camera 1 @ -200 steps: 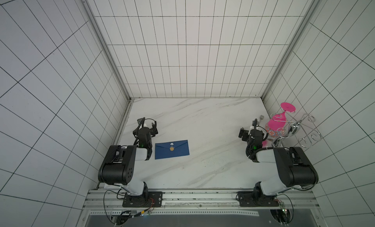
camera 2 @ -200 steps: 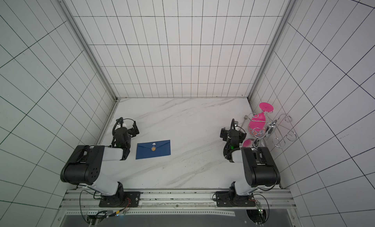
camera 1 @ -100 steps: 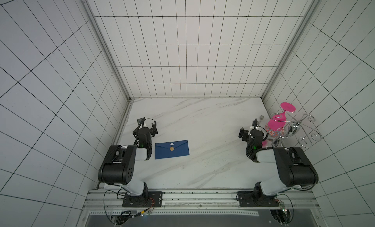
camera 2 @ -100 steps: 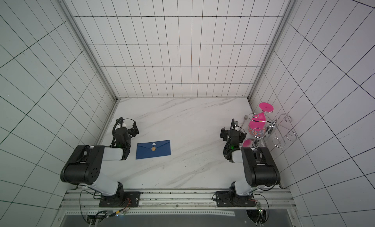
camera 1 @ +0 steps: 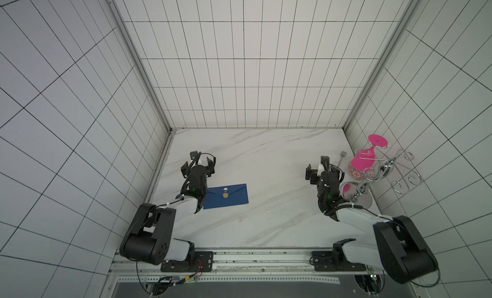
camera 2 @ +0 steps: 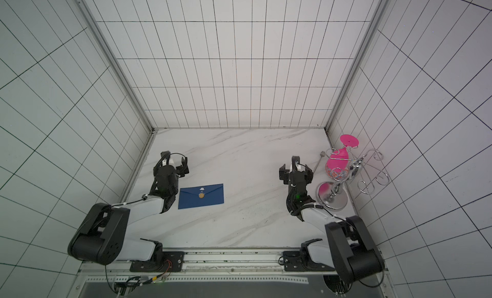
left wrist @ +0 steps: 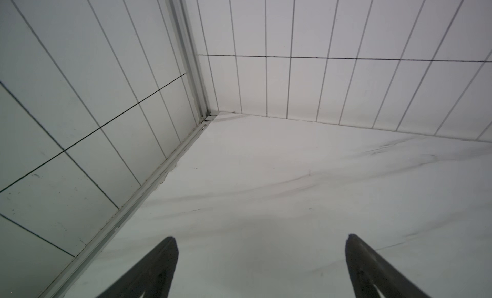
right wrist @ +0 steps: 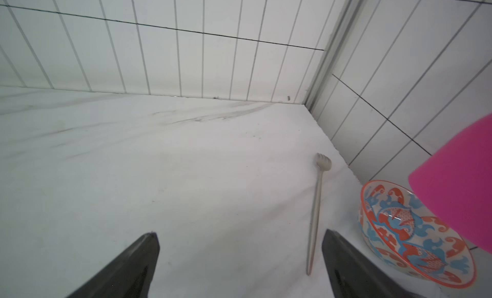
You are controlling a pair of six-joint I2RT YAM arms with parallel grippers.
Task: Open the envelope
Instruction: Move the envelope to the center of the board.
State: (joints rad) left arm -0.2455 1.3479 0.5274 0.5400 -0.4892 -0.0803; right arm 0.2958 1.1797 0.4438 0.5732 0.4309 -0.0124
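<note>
Operator: Envelope [camera 1: 226, 196] position and clearance?

Technician: Envelope lies flat on the marble tabletop [camera 1: 266, 161], near the left edge, with its flap closed under the gold seal [camera 1: 225, 195]. In both top views the left arm's wrist overlaps the envelope's left short edge; contact cannot be determined. Left gripper [camera 1: 198, 165] sits past the envelope toward the back edge, jaws spread wide with nothing between them. The tabletop's centre and the strip along its back edge are open.

Operator: Right side?

Technician: Right gripper [camera 1: 323, 169] has its jaws spread wide and holds nothing. Near the right edge stand a chrome rack [camera 1: 386, 167] carrying an inverted pink glass [camera 1: 358, 162] and a patterned bowl [right wrist: 415, 238]. A slim metal rod with a rake-like head [right wrist: 315, 216] lies just beside the gripper.

Operator: Changes against the earlier frames?

Technician: Both arms have moved. The envelope holds the same position.
</note>
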